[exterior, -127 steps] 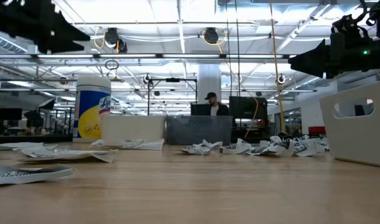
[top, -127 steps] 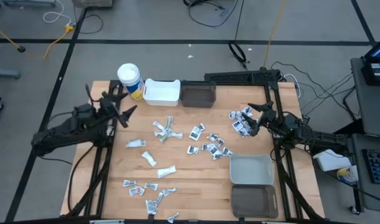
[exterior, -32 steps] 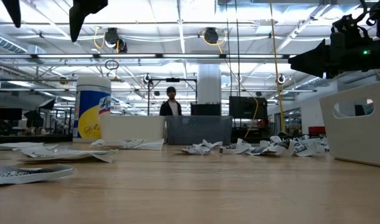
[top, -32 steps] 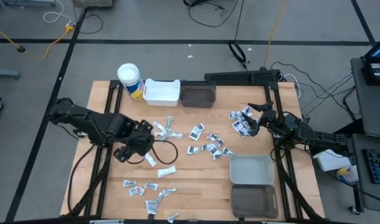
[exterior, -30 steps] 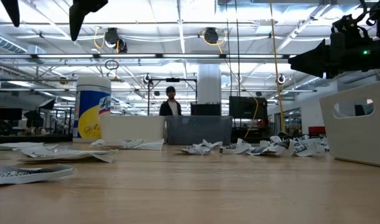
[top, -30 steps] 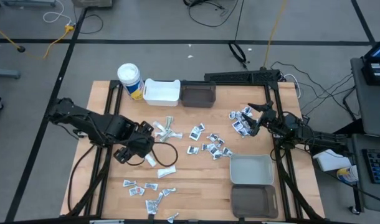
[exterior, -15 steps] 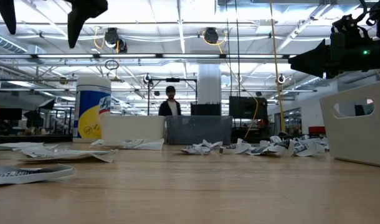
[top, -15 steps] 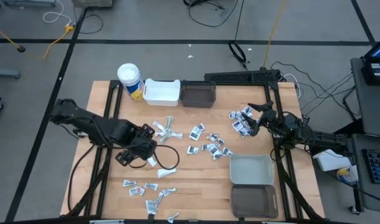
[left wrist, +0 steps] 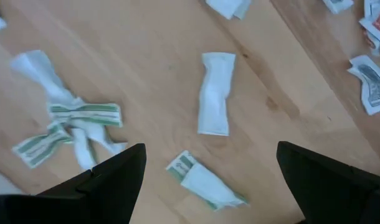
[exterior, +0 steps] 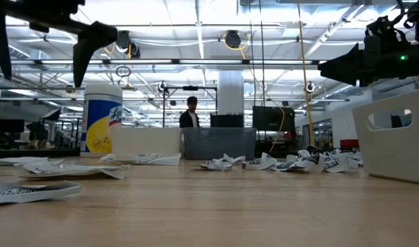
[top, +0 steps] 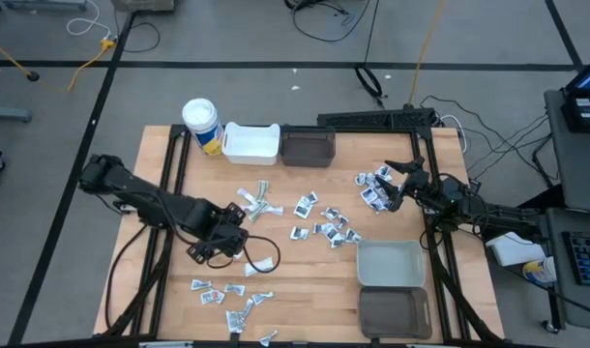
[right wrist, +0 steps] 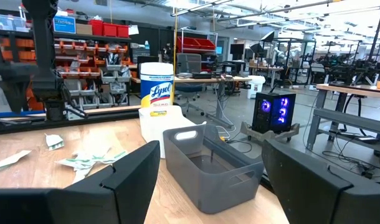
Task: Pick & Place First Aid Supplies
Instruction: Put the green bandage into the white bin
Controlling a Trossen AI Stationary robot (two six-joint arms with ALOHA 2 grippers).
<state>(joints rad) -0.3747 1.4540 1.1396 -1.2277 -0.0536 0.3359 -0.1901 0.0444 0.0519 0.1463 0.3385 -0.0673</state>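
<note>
The first aid supplies (top: 319, 228) are small white packets lying flat and scattered across the wooden table. My left gripper (top: 221, 242) hangs open above the table's left middle, pointing down and touching nothing. In its wrist view, a small green-printed packet (left wrist: 205, 184) lies between its fingers, below them. A long white sachet (left wrist: 215, 93) lies just beyond, and a bunch of green-striped packets (left wrist: 65, 124) lies to one side. In the low view its two fingers (exterior: 86, 48) show at the top left, well above the wood. My right gripper (top: 397, 184) waits open at the right edge, held level.
A white bin (top: 250, 142), a dark bin (top: 308, 147) and a yellow-banded wipes canister (top: 202, 124) stand along the far edge. A light grey bin (top: 390, 263) and a dark bin (top: 395, 311) sit near right. More packets (top: 222, 292) lie near the front left.
My left gripper has come down toward the table, drifting a little toward the near and right edges. It has stayed open but turned from level to pointing down. No packet has moved.
</note>
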